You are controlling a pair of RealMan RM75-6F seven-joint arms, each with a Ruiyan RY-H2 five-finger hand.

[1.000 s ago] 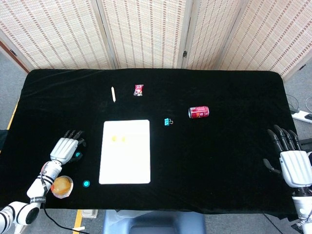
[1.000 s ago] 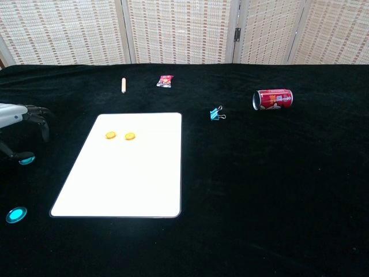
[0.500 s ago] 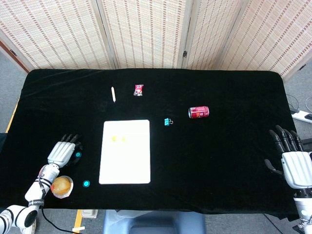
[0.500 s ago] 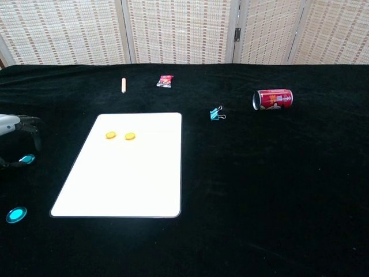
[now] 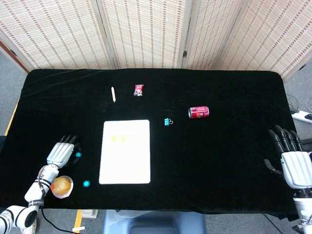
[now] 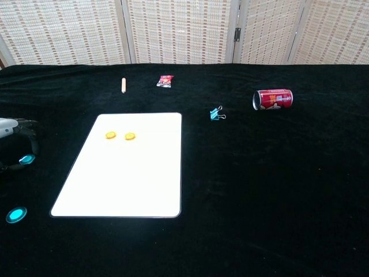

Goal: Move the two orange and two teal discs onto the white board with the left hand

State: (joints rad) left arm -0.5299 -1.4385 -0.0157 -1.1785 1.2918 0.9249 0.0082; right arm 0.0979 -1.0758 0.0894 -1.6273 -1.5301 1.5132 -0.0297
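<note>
Two orange discs (image 6: pixel 119 136) are lying side by side on the white board (image 6: pixel 124 184), near its far end. One teal disc (image 6: pixel 26 159) is being pinched between the fingertips of the left hand (image 5: pixel 61 154), just left of the board, while the other teal disc (image 6: pixel 16 215) is lying on the table (image 6: pixel 265 184) nearer the front edge. The right hand (image 5: pixel 292 161) is being held open with fingers spread at the table's right edge, holding nothing.

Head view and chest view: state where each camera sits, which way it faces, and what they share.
Head view: high above the near edge, looking steeply down on the whole table; left hand and right hand both show.
Chest view: lower, looking across toward the screens; only the left hand shows, at the edge.
Shared: white board, red can.
</note>
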